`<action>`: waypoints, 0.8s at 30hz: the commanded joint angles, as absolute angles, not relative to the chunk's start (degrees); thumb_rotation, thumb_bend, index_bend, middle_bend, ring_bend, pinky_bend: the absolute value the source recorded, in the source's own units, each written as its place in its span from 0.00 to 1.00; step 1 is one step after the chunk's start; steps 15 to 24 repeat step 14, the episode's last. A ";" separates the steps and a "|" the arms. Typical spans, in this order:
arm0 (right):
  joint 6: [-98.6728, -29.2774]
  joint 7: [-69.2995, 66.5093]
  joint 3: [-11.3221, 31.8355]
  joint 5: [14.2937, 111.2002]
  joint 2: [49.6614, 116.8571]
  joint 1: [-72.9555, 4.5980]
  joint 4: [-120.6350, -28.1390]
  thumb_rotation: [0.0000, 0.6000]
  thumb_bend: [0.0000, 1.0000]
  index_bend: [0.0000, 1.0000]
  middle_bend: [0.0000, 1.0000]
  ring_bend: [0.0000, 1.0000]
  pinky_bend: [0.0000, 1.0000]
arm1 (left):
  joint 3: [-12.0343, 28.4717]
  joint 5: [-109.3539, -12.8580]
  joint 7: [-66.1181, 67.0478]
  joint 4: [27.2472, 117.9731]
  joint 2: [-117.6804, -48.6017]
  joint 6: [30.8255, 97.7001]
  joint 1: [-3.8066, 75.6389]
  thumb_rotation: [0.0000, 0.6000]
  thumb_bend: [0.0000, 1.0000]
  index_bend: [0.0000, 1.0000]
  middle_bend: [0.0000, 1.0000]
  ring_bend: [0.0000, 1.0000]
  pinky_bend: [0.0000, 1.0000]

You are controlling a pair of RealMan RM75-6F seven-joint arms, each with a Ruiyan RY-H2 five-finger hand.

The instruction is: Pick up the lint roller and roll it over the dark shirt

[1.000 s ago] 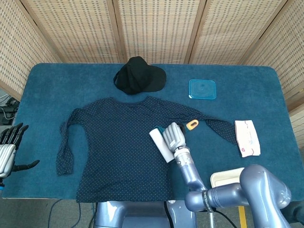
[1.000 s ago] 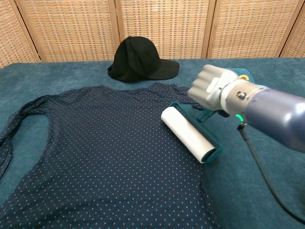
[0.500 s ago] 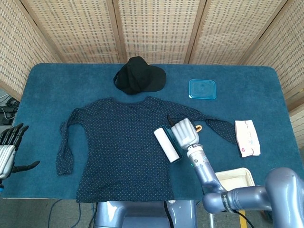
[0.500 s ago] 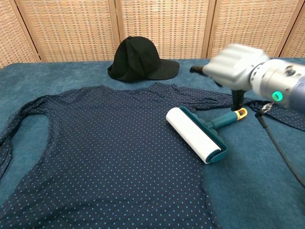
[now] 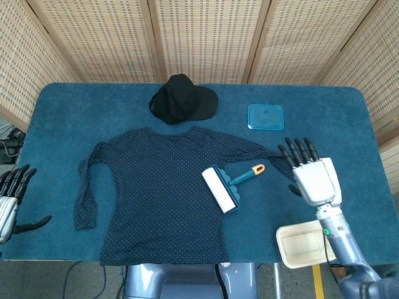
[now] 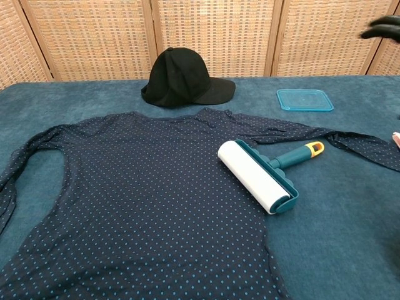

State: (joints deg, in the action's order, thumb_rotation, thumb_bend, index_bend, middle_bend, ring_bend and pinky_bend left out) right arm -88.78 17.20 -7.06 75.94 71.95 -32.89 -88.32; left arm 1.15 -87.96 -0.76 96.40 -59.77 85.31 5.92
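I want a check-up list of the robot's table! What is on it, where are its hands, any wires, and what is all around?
Surface: table under a blue cloth.
Job's things: lint roller lies on the dark shirt, its handle pointing toward the right hand; nothing holds it.
Clutter: black cap behind the shirt; blue lid; white packet partly under the right hand; cream tray at the near edge.
Hands: right hand open, fingers spread, apart from the roller; left hand open, off the table's left edge.
Cables: dark cables on the floor at far left.
Surroundings: woven screen panels behind the table.
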 commanded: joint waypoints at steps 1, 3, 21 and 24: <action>-92.89 8.77 -8.07 75.32 69.37 -25.49 -87.32 1.00 0.00 0.00 0.00 0.00 0.00 | 1.11 -89.08 -0.04 96.04 -60.40 86.88 5.35 1.00 0.00 0.00 0.00 0.00 0.00; -93.49 7.54 -8.01 75.13 69.03 -23.40 -87.43 1.00 0.00 0.00 0.00 0.00 0.00 | 1.10 -89.70 0.00 95.76 -60.73 87.69 5.11 1.00 0.00 0.00 0.00 0.00 0.00; -94.04 7.03 -6.25 76.92 67.44 -16.81 -89.33 1.00 0.00 0.00 0.00 0.00 0.00 | 0.77 -91.69 1.10 95.31 -61.69 89.90 4.22 1.00 0.00 0.00 0.00 0.00 0.00; -94.04 7.03 -6.25 76.92 67.44 -16.81 -89.33 1.00 0.00 0.00 0.00 0.00 0.00 | 0.77 -91.69 1.10 95.31 -61.69 89.90 4.22 1.00 0.00 0.00 0.00 0.00 0.00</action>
